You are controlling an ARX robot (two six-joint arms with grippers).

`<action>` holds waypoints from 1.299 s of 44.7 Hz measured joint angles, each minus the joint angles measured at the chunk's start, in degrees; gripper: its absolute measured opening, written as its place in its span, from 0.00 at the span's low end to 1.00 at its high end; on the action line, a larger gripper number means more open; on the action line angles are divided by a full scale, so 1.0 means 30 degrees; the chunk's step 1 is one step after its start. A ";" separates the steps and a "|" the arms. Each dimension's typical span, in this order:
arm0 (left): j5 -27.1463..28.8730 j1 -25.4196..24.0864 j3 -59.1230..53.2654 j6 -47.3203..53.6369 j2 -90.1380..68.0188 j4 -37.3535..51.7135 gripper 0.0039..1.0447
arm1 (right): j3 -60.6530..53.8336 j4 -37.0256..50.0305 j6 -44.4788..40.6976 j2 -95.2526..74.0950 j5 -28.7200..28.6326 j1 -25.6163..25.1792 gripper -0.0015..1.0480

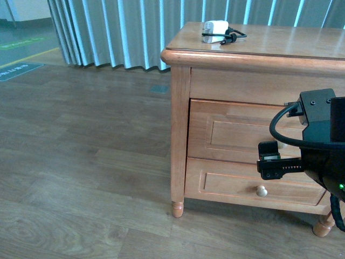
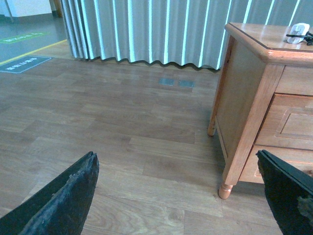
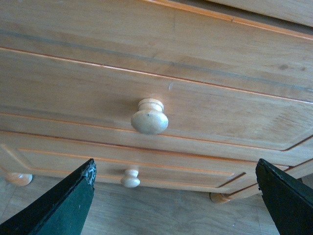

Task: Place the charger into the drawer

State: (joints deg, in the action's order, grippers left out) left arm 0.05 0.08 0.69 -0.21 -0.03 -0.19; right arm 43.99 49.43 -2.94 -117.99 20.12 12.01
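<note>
Right gripper [image 1: 267, 161], lower right of front view: fingers apart, before closed drawer [image 1: 237, 132]. Left gripper [image 2: 176, 196]: fingers apart. Charger [image 1: 216, 31]: upper centre, lying on cabinet [image 1: 280, 46] top.

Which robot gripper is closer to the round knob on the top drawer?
The right gripper. It is open just in front of the knob on the drawer. The left gripper is open over the floor, off to the side of the cabinet.
</note>
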 joint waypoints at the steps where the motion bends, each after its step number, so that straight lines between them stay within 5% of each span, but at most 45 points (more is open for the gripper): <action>1: 0.0000 0.0000 0.0000 0.0000 0.0000 0.0000 0.94 | 0.0240 0.0066 -0.0007 -0.0270 0.0007 -0.0087 0.92; 58: 0.0000 0.0000 0.0000 0.0000 0.0000 0.0000 0.94 | 0.4415 0.0240 0.1188 -0.4000 -0.0816 -0.0350 0.89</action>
State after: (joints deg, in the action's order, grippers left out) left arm 0.05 0.08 0.69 -0.21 -0.03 -0.19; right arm 57.23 50.15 0.62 -129.99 17.67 10.96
